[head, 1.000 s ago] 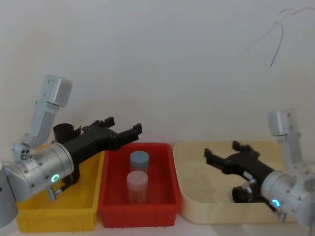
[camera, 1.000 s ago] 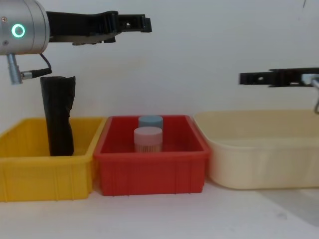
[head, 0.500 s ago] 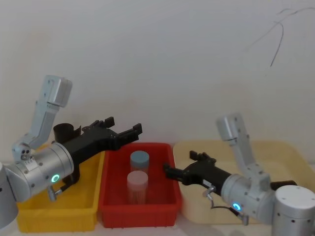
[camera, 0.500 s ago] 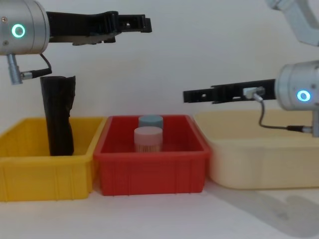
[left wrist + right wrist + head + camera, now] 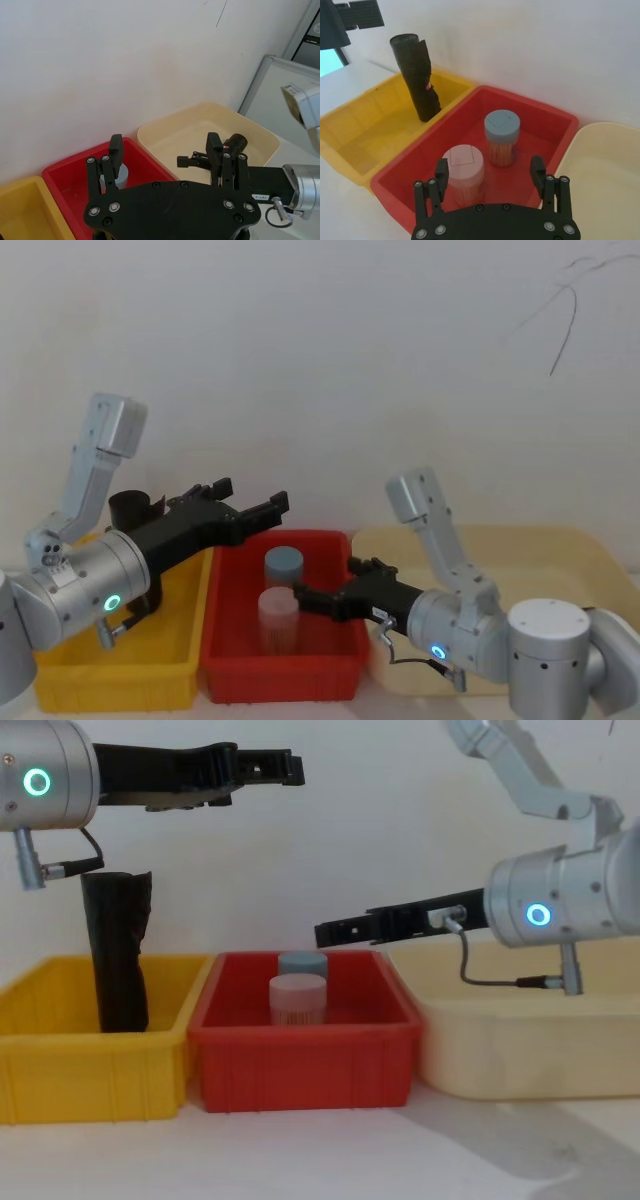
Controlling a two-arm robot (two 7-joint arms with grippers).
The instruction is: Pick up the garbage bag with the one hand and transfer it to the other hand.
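The task is sitting at its very start, judging by how things are lying. The garbage bag (image 5: 116, 955), a tall narrow roll of matt black crinkly plastic film with a ragged wider top, is standing upright and untouched in the yellow plastic bin (image 5: 90, 1070) that is sitting just left of the red rectangular plastic bin (image 5: 300, 1065). Nothing is gripping the bag, and it is rising well above the rims of both bins.

The left gripper (image 5: 285, 767), with its black fingers, is hanging high above the red bin's left edge. Its fingers are spread apart and are holding nothing. It is well above the bag's top and past it towards the red bin, not around it.

The right gripper (image 5: 325, 932) is reaching in over the red bin from the right, low above the rim. Its fingers are also spread and empty, as the right wrist view is showing. Below it in the red bin are standing a blue-lidded jar (image 5: 301, 963) and a pink-lidded jar (image 5: 297, 998). The bag is lying well off to the left of this gripper.

So both steps are remaining, as I judge it. One gripper is yet to close on the bag and lift it out of the yellow bin. The handover to the other gripper is yet to follow.
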